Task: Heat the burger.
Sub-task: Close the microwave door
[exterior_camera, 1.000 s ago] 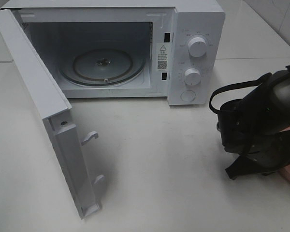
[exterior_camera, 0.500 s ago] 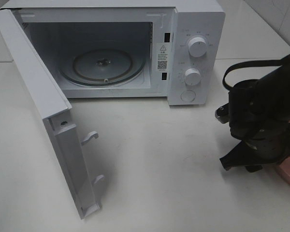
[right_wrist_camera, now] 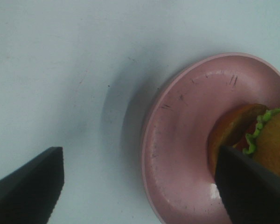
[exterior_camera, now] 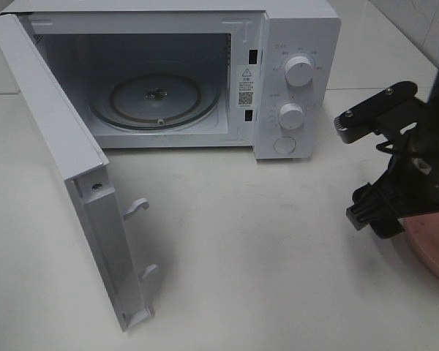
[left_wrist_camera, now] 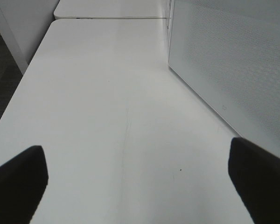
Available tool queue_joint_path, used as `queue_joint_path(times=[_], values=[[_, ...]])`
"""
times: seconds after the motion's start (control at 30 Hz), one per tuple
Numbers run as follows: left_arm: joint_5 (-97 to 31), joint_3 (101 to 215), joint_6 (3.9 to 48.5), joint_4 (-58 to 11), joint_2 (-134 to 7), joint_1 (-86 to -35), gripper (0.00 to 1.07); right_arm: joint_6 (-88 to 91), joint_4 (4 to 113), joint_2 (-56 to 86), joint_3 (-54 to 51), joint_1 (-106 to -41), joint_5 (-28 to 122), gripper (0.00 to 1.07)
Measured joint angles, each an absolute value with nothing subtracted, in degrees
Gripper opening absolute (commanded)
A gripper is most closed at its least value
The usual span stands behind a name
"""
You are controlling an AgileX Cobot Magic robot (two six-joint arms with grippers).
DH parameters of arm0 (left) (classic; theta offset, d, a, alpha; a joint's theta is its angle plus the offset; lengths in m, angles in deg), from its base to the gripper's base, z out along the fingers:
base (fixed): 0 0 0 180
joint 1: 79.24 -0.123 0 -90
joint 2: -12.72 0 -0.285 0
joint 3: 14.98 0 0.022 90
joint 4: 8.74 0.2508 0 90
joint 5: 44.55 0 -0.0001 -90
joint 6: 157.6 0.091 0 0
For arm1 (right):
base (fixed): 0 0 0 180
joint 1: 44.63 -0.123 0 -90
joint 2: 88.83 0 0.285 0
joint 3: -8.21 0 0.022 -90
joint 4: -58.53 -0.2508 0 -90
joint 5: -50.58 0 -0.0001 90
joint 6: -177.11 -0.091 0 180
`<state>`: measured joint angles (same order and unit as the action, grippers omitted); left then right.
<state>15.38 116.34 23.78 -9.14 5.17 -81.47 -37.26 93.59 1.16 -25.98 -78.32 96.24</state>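
Observation:
In the right wrist view the burger (right_wrist_camera: 267, 140), with its golden bun and green lettuce frill, sits on a pink plate (right_wrist_camera: 182, 140). One dark finger (right_wrist_camera: 252, 186) partly covers it. My right gripper (right_wrist_camera: 140, 186) hovers above the plate's edge, open wide and holding nothing. From the high camera my right arm (exterior_camera: 406, 161) hides the burger, and only the plate's rim (exterior_camera: 433, 248) shows at the far right. My left gripper (left_wrist_camera: 139, 186) is open above bare table beside the microwave door (left_wrist_camera: 228, 70).
The white microwave (exterior_camera: 296, 88) stands at the back with its door (exterior_camera: 58, 146) swung out to the left. Its glass turntable (exterior_camera: 157, 99) is bare. White tabletop (exterior_camera: 241, 241) stretches between the microwave and the plate.
My right arm has swung right and tipped over the plate, its jaws spreading apart. More of the pink plate shows now. Microwave and door are unmoved.

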Motion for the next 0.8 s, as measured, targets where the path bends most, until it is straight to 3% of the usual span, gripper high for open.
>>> queue_joint_path(times=[0.5,0.8], values=[[15.4,116.3,23.8,-9.1,5.2,-81.5,1.03,-13.7,72.5,27.3,-26.0,-78.3,104.9,0.84],[15.4,116.3,23.8,-9.1,5.2,-81.5,1.03,-11.5,70.1,39.3,-26.9,-78.3,107.5,0.83]])
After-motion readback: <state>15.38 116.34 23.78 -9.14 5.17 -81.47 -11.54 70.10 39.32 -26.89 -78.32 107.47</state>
